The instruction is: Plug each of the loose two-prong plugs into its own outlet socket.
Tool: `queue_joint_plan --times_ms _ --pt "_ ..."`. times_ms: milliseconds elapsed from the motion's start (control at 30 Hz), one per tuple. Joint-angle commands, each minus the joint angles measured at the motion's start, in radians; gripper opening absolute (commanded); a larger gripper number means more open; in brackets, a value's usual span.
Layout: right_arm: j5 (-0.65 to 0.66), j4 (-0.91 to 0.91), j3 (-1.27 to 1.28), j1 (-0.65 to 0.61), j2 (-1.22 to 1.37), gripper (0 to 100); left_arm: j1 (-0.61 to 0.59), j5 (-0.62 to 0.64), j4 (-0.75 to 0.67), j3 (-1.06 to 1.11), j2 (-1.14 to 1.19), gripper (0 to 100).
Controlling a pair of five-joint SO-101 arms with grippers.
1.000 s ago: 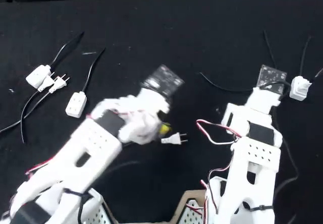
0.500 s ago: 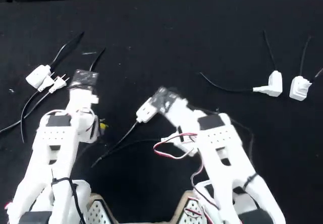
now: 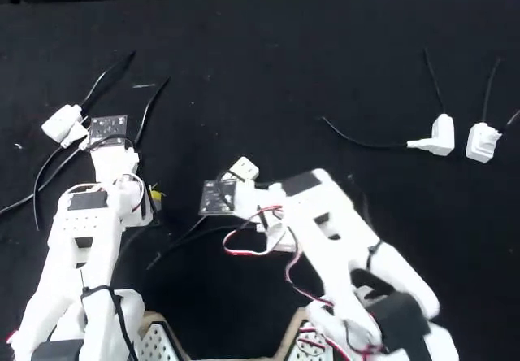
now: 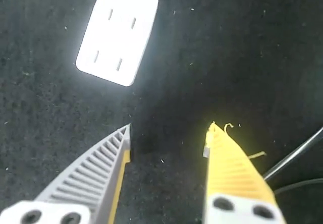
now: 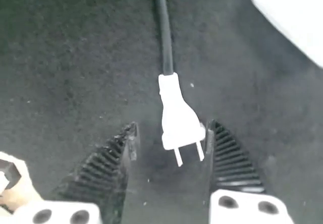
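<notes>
Right fingers (image 5: 108, 163) gape around white two-prong plug (image 5: 179, 118), off-centre, so closing may skew it; left fingers (image 4: 229, 158) spread, empty.

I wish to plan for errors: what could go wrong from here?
The right pincer is open around the white two-prong plug, which lies off-centre in the gap; closing may twist it or catch the prongs. Its black cable might drag when lifted. The left pincer is open short of the white slotted outlet block and may push it.
</notes>
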Motion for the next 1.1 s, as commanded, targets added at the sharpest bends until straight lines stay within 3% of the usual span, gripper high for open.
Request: queue_joint_plan --times_ms 0,133,300,533,700,900,1000,1067 --pt "0.060 -0.009 -0.101 -0.015 0.096 18.7 -0.038 0.014 -0.014 -0.005 -0.025 23" --pt "0.069 -0.011 -0.162 0.048 0.214 0.7 -0.084 0.034 -0.014 -0.012 -0.025 23" --pt "0.005 0.002 -0.188 0.155 0.231 1.2 -0.077 0.029 -0.014 -0.013 -0.025 23" --pt "-0.044 0.160 -0.116 0.262 -0.059 1.0 -0.077 0.031 -0.021 -0.013 -0.025 23" --pt "-0.342 0.173 -0.102 0.328 -0.306 1.0 -0.076 0.031 -0.021 -0.013 -0.025 23" --pt "-0.838 -0.074 -0.007 0.385 -0.334 1.1 -0.076 0.031 -0.021 -0.007 -0.025 23" --pt "-0.881 -0.133 0.042 0.374 -0.263 2.6 -0.076 0.031 -0.021 -0.005 -0.025 23" --pt "-0.865 -0.127 0.044 0.356 -0.205 10.2 -0.076 0.031 -0.021 -0.005 -0.025 23"
